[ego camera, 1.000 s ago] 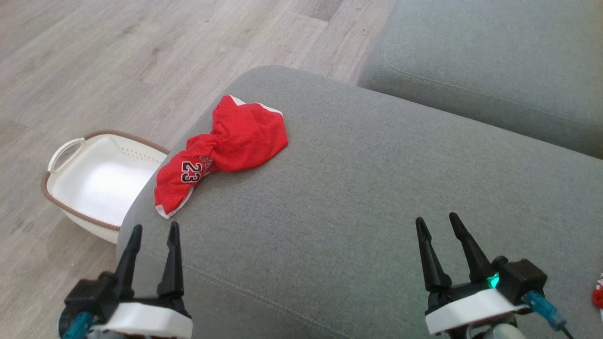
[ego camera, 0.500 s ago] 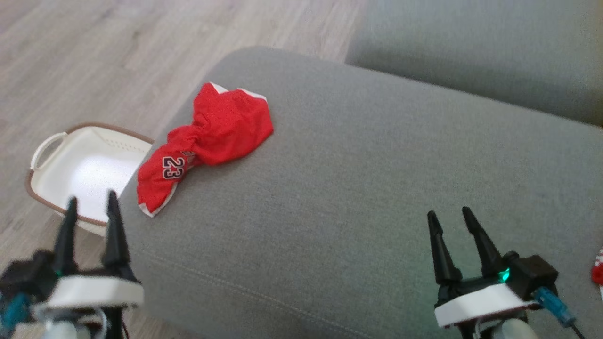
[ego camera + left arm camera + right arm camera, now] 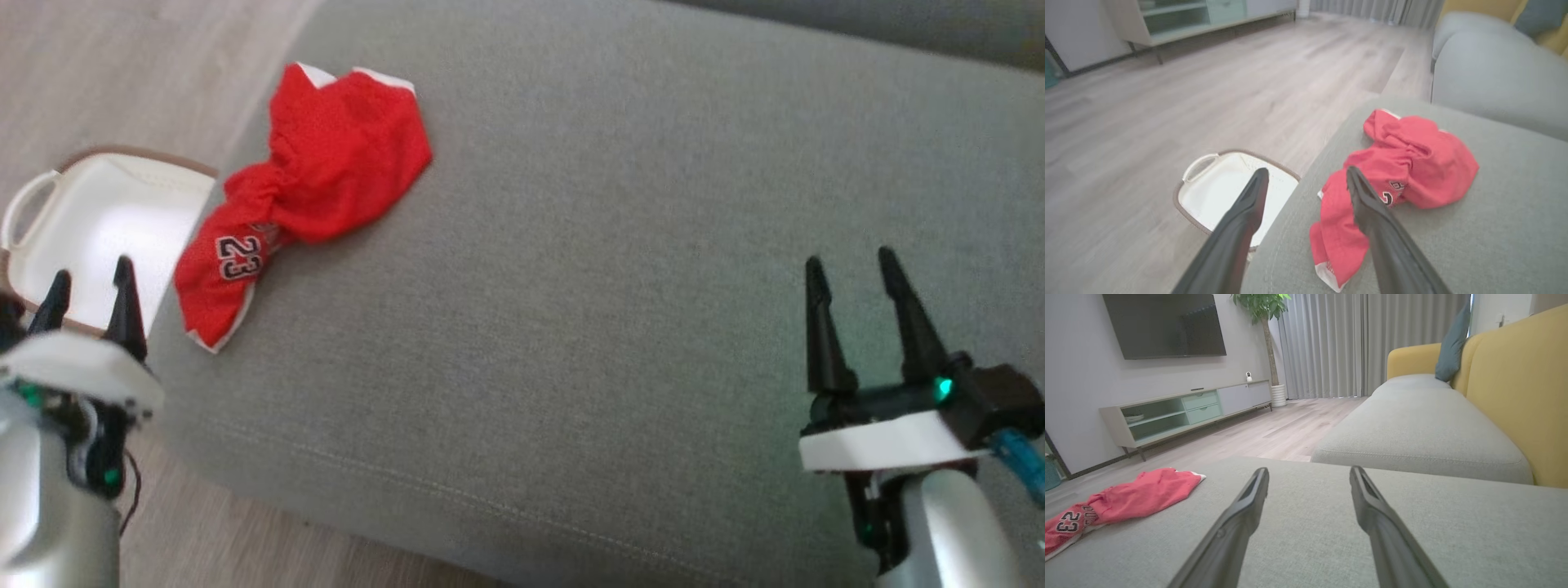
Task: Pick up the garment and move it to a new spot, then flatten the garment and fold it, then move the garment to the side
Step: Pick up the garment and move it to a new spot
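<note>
The red shirt [image 3: 302, 188] (number 23 showing) lies crumpled at the left edge of the grey cushion [image 3: 612, 286], beside a white basket [image 3: 106, 212] on the floor [image 3: 122, 65]; left gripper [image 3: 91, 271] near it, fingers spread, empty; right gripper [image 3: 849, 257] well apart, likewise spread and empty.

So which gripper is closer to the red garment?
The left gripper, open just left of the red garment; the right gripper is far across the grey cushion.
</note>
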You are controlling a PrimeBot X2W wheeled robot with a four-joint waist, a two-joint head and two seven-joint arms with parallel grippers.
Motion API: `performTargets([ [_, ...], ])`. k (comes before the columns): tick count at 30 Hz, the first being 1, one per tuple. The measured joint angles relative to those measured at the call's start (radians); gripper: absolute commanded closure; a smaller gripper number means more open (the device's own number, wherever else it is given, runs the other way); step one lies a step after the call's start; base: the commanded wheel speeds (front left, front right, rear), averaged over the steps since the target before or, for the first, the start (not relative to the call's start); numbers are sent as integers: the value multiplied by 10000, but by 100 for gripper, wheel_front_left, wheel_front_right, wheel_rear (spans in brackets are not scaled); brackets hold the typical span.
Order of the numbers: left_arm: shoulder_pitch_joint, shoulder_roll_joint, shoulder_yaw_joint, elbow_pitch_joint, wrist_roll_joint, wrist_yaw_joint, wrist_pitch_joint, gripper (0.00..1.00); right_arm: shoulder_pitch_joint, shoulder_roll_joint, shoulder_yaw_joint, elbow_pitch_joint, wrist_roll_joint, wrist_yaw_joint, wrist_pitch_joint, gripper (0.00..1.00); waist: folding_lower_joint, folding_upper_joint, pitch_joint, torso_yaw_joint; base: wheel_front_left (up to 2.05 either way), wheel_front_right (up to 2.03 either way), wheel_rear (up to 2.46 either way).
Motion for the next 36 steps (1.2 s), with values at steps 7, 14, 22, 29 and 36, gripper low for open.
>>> performTargets([
  [7, -2039, 848, -1967, 1973, -1080, -77, 1137, 0, -392, -4, -221, -907, -230, 0, 372, 0, 1, 0, 1055, -316, 0, 0, 0],
  [14, -2924, 1381, -3507, 3593, -2445, -77, 2140, 0, -419, -10, -27, -1179, -232, 0, 447, 0, 0, 0, 1786, -696, 0, 0, 0],
  [22, -3741, 1697, -4387, 4673, -3277, -77, 2128, 31, -514, -12, 17, -1266, -251, 0, 489, 0, -1, 0, 2154, -1064, 0, 0, 0],
  [29, -3777, 1965, -5072, 4585, -3659, -77, 556, 100, -596, -12, 35, -1068, -167, 0, 428, 0, -2, 0, 1800, -1207, 0, 0, 0],
  [36, -4154, 2406, -5348, 3743, -3239, -75, -1099, 100, -563, -10, 232, -568, 251, 0, 194, 0, -3, 0, 965, -1306, 0, 0, 0],
])
